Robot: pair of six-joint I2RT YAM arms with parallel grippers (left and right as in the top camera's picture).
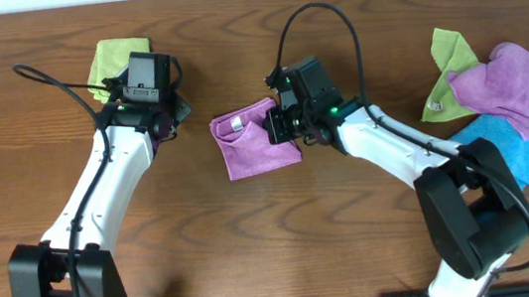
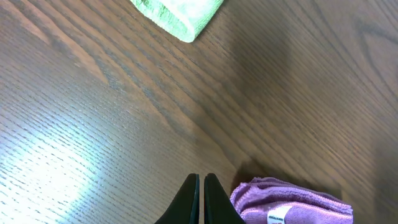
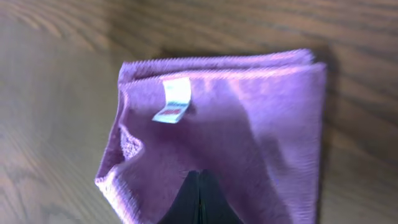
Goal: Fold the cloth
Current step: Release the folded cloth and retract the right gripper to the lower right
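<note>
Cloth (image 1: 255, 137): lilac, folded, flat at middle of table (image 1: 254, 230), white tag (image 3: 174, 99) facing up. Right gripper (image 3: 199, 198): over cloth's right part, jaws closed, nothing between. Left gripper (image 2: 201, 198): just beside cloth, over bare wood, jaws closed, empty.

Fingers together on left end effector (image 2: 201, 182) and right end effector (image 3: 199, 179).

Lilac cloth (image 3: 249, 124) with white tag (image 3: 174, 99) on brown wood-grain table (image 1: 256, 249).
</note>
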